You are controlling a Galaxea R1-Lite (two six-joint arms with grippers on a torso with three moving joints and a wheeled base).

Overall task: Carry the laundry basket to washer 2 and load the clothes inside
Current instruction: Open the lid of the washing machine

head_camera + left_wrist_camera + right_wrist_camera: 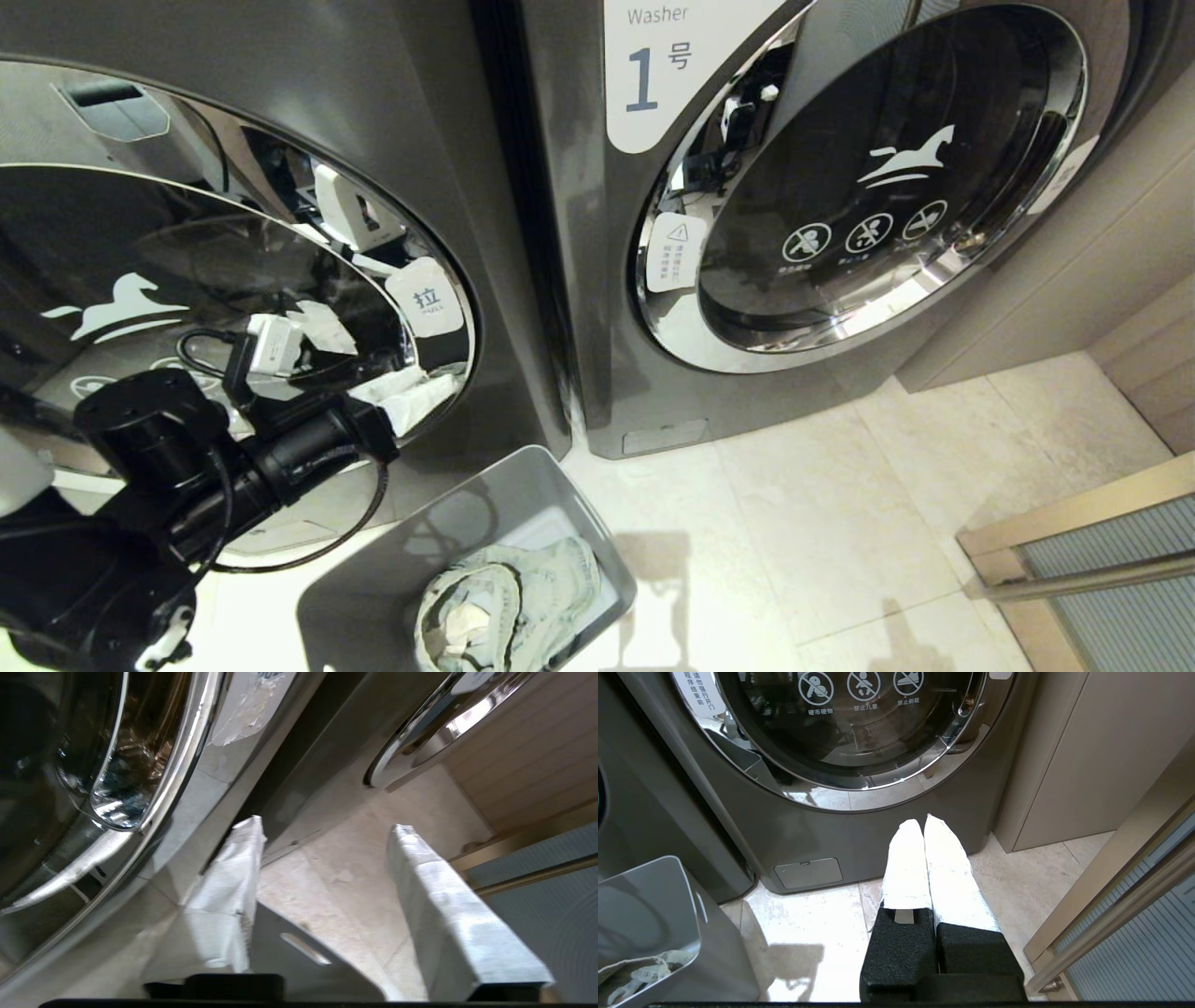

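The grey laundry basket (pixel 373 569) stands on the floor in front of the two washers, with the faded grey-green clothes (pixel 509 597) bundled inside. The dark washer on the left, washer 2 (pixel 485 140), shows its chrome-ringed glass door (pixel 233 233) with a white pull sticker (pixel 425 297); its number label is out of view. My left gripper (pixel 425 397) hovers at the door's lower right rim, above the basket. It is open and empty in the left wrist view (pixel 324 826), where the basket's slotted wall (pixel 299 961) lies below the fingers. My right gripper (pixel 924 821) is shut and empty, low before washer 1.
Washer 1 (pixel 644 84), labelled with a blue 1, stands right of washer 2 with its door shut. A beige cabinet (pixel 1074 261) sits to its right. A sliding door frame (pixel 1074 551) borders the tiled floor (pixel 822 523) at right.
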